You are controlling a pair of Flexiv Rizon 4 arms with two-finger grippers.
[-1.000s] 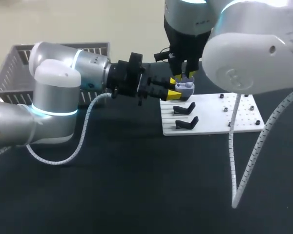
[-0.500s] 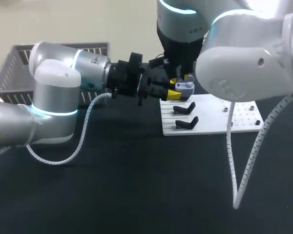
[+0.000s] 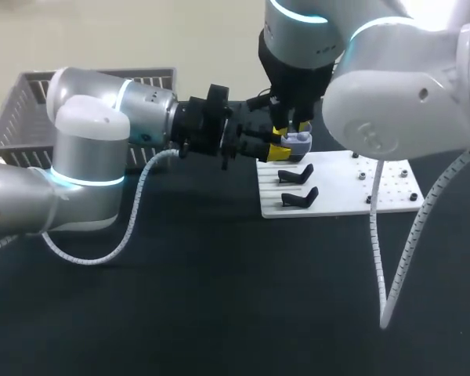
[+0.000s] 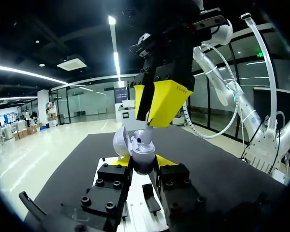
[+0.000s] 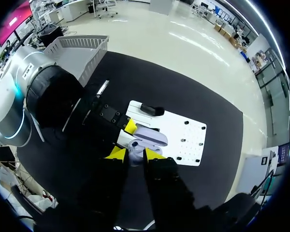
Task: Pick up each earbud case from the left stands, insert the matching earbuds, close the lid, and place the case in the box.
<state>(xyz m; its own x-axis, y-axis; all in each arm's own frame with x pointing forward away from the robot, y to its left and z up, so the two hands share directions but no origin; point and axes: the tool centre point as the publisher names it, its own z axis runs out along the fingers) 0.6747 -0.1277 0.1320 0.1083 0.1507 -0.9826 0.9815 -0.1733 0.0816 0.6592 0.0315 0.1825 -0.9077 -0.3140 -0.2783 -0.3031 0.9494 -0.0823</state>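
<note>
Left gripper (image 3: 276,146): clamped from both sides on the open earbud case (image 3: 298,142), just above centre frame, at the white board's (image 3: 392,192) upper-left corner.
Right gripper (image 3: 291,127): directly above the case, tips pinching an earbud (image 4: 144,137) at its mouth.
Box (image 3: 16,117): upper left, behind the left arm.

The right arm (image 3: 399,102) hides the board's (image 3: 337,196) far edge; the left arm (image 3: 86,149) covers part of the basket (image 3: 16,117). The left jaws hide the case's (image 4: 142,157) lower half; the right jaws mostly hide the earbud (image 4: 144,137).
</note>
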